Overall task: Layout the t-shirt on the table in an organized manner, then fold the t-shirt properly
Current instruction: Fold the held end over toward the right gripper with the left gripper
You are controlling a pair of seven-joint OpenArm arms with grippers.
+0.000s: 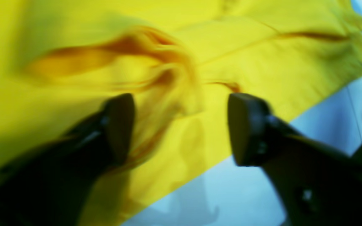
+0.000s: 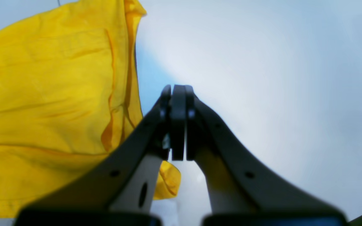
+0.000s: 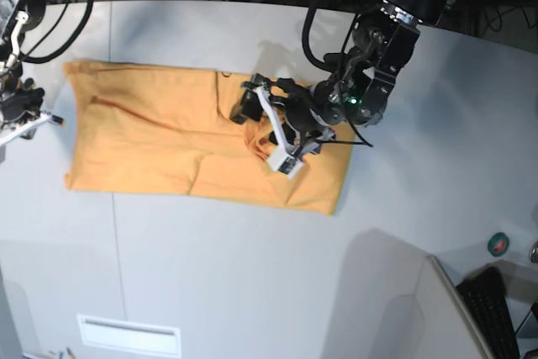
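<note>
The large orange cotton t-shirt (image 3: 168, 136) lies spread on the wide matte white table (image 3: 252, 275). Above its right end, the left gripper (image 1: 181, 125) hovers with jaws spread, holding nothing. Just off the shirt's opposite edge, the right gripper (image 2: 178, 122) is pressed together, empty.

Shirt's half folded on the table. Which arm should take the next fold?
Left, probably. Its pincer hangs open right over the t-shirt, cloth between its fingers. The right pincer is shut, off the shirt's edge over bare table.
</note>
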